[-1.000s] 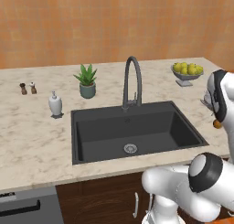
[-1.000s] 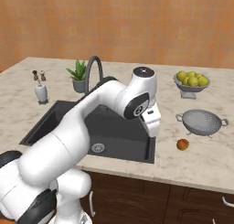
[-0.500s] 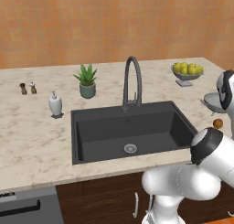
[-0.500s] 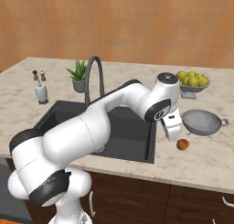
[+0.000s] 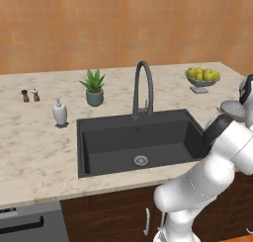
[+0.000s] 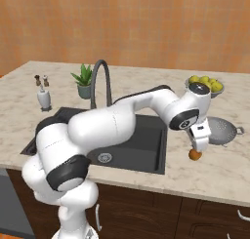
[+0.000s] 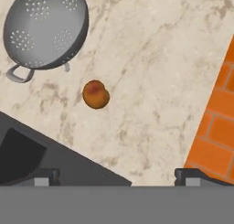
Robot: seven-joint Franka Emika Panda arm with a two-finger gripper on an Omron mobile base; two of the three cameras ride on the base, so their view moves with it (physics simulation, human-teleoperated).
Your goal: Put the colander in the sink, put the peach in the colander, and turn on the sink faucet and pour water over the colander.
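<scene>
Since half a second ago your arm has swung further right across the counter [image 6: 146, 177]; in the right base view the gripper [image 6: 199, 144] now hangs directly over the peach [image 6: 195, 155], where earlier it stood at about 10 o'clock from it. The base has not driven: sink [image 6: 141, 143], faucet [image 6: 100, 82] and fruit bowl [image 6: 205, 84] sit where they did.

Claw: fingers spread as wide as they go, nothing between them. In the hand view the two fingertips [image 7: 43, 177] stand far apart at the bottom edge.

Peach [image 7: 95, 94]: on the bare counter in the hand view, untouched. Colander [image 7: 45, 29]: at 11 o'clock from the peach, near it but apart, upright on the counter, not in the sink [image 7: 27, 159], whose corner lies at 7 o'clock
</scene>
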